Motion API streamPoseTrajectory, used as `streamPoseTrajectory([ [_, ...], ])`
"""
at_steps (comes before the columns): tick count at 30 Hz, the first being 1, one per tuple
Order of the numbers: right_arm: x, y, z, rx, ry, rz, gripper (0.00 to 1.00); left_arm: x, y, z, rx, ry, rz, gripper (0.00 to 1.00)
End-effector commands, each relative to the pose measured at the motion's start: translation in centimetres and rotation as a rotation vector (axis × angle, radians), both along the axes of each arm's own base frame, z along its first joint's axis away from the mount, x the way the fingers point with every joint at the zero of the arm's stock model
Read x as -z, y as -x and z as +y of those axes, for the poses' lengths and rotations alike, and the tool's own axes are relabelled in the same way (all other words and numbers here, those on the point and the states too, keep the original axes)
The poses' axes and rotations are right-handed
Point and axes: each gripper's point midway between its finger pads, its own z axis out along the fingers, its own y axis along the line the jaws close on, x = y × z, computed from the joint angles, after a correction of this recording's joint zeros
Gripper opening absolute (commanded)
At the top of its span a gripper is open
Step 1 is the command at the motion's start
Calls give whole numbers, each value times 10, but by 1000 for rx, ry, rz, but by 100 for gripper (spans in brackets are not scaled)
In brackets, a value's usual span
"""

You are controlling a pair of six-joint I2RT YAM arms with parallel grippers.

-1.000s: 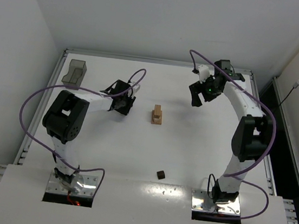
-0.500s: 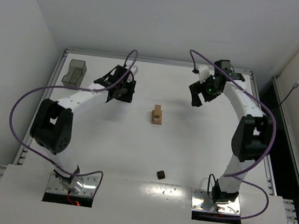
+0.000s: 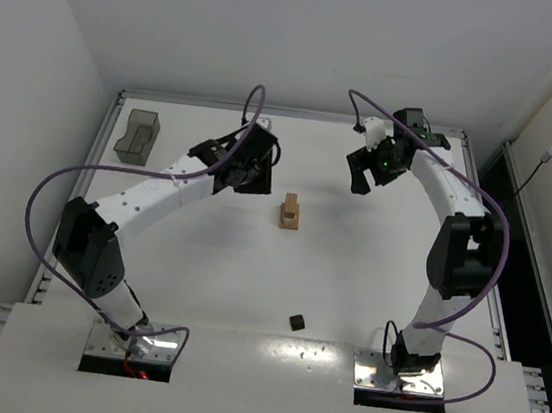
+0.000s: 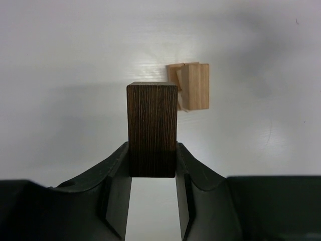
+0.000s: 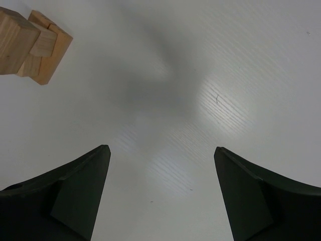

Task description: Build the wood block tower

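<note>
At about 10 o'clock on the counter sits a grey bin, well apart from everything else. Your left hand is clamped on a dark brown block, held upright between the fingers with most of its length sticking out past the tips. From above, that hand hangs near the tower, at its 10 o'clock and not touching it. The tower stands near the middle of the counter, a short, narrow stack of light tan blocks. A small dark cube lies alone at the tower's 6 o'clock, well apart. Your right hand is spread wide with nothing between its fingers, up above the counter at the tower's 2 o'clock.
</note>
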Motion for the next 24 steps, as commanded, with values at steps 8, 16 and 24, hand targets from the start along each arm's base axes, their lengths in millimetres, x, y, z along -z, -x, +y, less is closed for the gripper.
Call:
streamPoseTrajectory([
  [8,-37,-7,5,10,-7,-121,82,41,-4,-39,21,-54,102,0],
  [16,-38,-6,5,10,-9,-129,82,49,-8,-50,20,-93,74,0],
  [24,-39,-4,5,10,-9,-129,82,50,-7,-64,40,-104,61,0],
])
